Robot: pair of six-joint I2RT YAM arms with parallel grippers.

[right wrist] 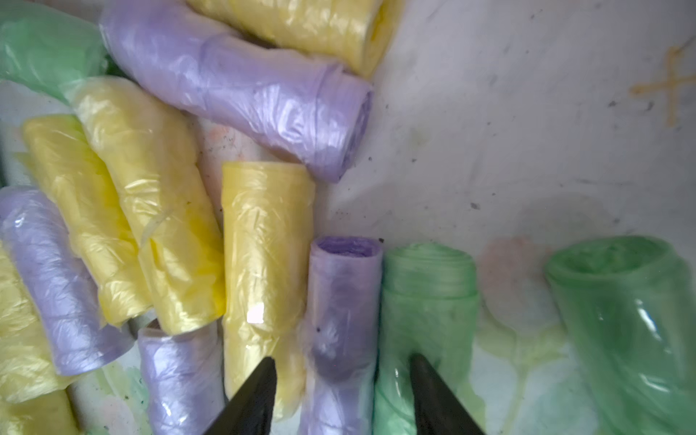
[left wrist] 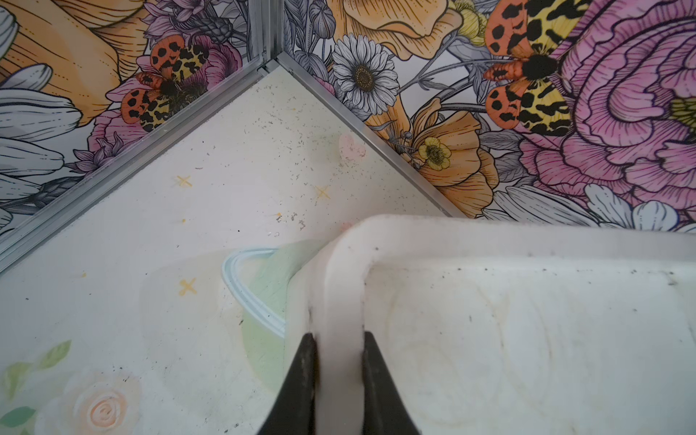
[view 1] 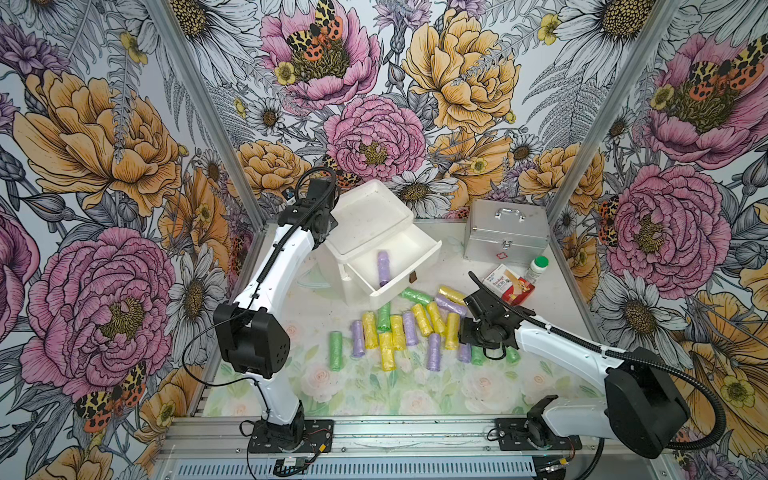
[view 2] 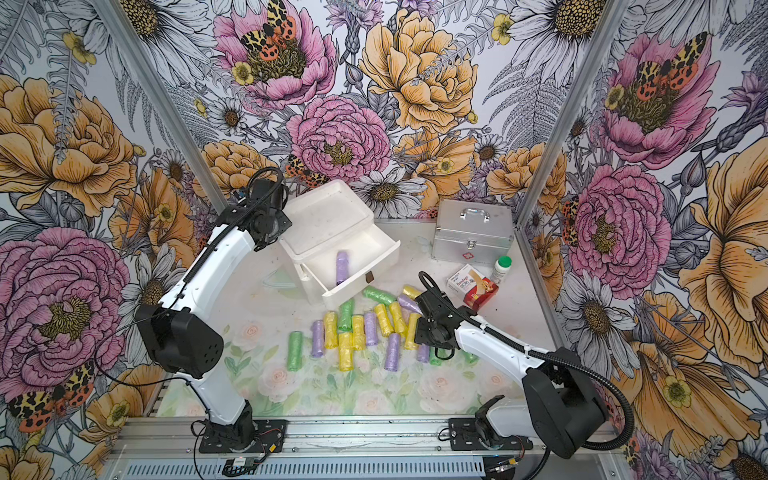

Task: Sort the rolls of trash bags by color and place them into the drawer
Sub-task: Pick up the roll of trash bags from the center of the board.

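The drawer chest (view 1: 365, 232) is white, and its top drawer (view 1: 419, 266) is pulled out with one purple roll (view 1: 383, 268) inside. My left gripper (left wrist: 337, 337) is shut on the chest's raised top rim (left wrist: 341, 293) at its left side. Purple, yellow and green rolls of trash bags (view 1: 415, 328) lie in a loose pile in front of the drawer in both top views. My right gripper (right wrist: 342, 359) hangs open over the pile's right end. It straddles a purple roll (right wrist: 342, 301), with a yellow roll (right wrist: 265, 244) and a green roll (right wrist: 427, 293) beside that roll under its fingers.
A silver metal case (view 1: 505, 232) stands at the back right. In front of it are a white green-capped bottle (view 1: 537, 269) and a red and white bandage box (view 1: 513, 286). One green roll (view 1: 336, 351) lies apart at the pile's left. Flowered walls close three sides.
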